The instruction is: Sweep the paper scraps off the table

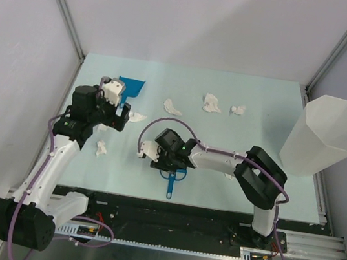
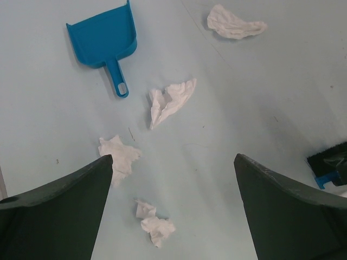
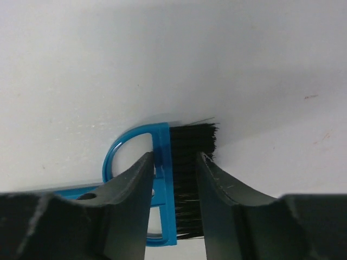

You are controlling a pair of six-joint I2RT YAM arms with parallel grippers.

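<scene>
Several white paper scraps lie on the mint-green table (image 1: 264,94): three at the back (image 1: 172,107), (image 1: 211,103), (image 1: 237,109), and others by my left arm (image 1: 136,116) (image 1: 101,148),. My left gripper (image 1: 122,114) is open and empty above the table. In its wrist view (image 2: 173,157) scraps lie below and ahead of it (image 2: 154,225), (image 2: 119,154), (image 2: 171,100), (image 2: 234,26). A blue dustpan (image 1: 131,88) lies beyond it, also in the left wrist view (image 2: 105,43). My right gripper (image 1: 170,162) is closing on the head of a blue brush (image 3: 187,146) with black bristles; its handle (image 1: 170,185) points toward the front edge.
A tall white faceted bin (image 1: 326,136) stands at the table's right edge. Grey walls with metal posts enclose the back and sides. The black rail strip (image 1: 180,219) runs along the front.
</scene>
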